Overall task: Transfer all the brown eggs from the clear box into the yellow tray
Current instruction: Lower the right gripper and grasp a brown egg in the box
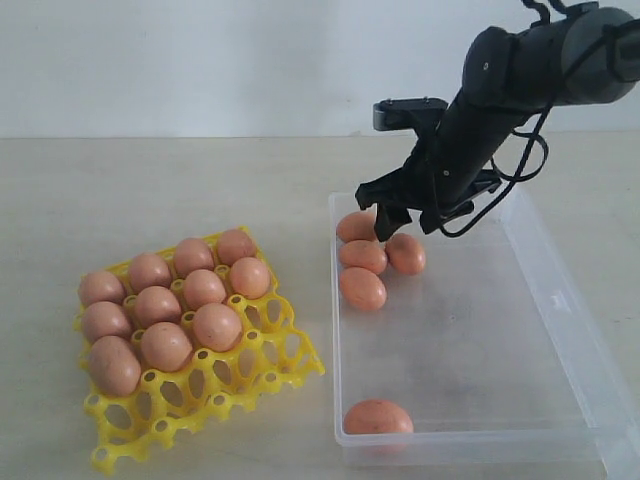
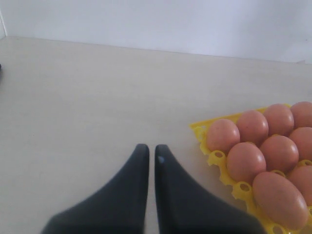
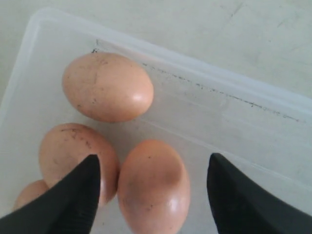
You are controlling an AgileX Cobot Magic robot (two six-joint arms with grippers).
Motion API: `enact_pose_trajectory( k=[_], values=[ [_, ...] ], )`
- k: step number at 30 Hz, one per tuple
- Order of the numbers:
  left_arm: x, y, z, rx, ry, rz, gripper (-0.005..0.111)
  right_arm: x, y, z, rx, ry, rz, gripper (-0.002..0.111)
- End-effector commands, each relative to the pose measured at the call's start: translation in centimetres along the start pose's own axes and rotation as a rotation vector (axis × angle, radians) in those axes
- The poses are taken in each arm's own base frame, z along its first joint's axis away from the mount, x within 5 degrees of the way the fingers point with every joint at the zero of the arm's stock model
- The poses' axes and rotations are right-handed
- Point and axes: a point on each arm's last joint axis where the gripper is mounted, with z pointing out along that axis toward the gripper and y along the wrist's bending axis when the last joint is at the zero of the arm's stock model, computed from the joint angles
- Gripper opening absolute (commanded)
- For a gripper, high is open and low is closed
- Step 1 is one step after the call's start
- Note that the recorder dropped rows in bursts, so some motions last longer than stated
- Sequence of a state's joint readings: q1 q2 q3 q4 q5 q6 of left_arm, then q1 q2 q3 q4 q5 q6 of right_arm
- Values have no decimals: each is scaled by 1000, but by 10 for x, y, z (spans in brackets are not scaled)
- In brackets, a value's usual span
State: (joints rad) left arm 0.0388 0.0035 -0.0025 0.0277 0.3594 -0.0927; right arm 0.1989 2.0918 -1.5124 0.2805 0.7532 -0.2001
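Egg [image 3: 153, 190] lies sideways in clear box [image 1: 480, 330], long axis square to closing line of part-open, empty right gripper [image 3: 153, 157]; left gripper [image 2: 151, 147] closed, empty.

My right arm [image 1: 520, 70] was a thick, rounded black tube, with thin black cables [image 1: 545, 155] looping beside it and a black camera box [image 1: 408, 112] at the wrist. My right fingers [image 3: 68, 200] and left fingers [image 2: 122, 195] were matte black tapering wedges.

sixteen brown eggs [image 1: 217, 326] — eleven in one yellow tray [image 1: 290, 362], five in one clear box [image 1: 480, 330].
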Motion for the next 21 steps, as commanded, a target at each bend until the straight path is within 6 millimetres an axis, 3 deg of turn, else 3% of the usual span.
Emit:
enact_pose_trajectory(
  k=[1, 9, 11, 16, 21],
  values=[
    [0, 0, 0, -2, -5, 2, 4, 5, -8, 18, 1, 53, 8, 55],
    [0, 0, 0, -2, -5, 2, 4, 12, -12, 39, 2, 96, 20, 53],
    [0, 0, 0, -2, -5, 2, 4, 12, -12, 40, 3, 94, 20, 44],
    [0, 0, 0, -2, -5, 2, 4, 12, -12, 40, 5, 96, 0, 0],
    [0, 0, 0, -2, -5, 2, 4, 15, -14, 39, 16, 127, -26, 0]
  ],
)
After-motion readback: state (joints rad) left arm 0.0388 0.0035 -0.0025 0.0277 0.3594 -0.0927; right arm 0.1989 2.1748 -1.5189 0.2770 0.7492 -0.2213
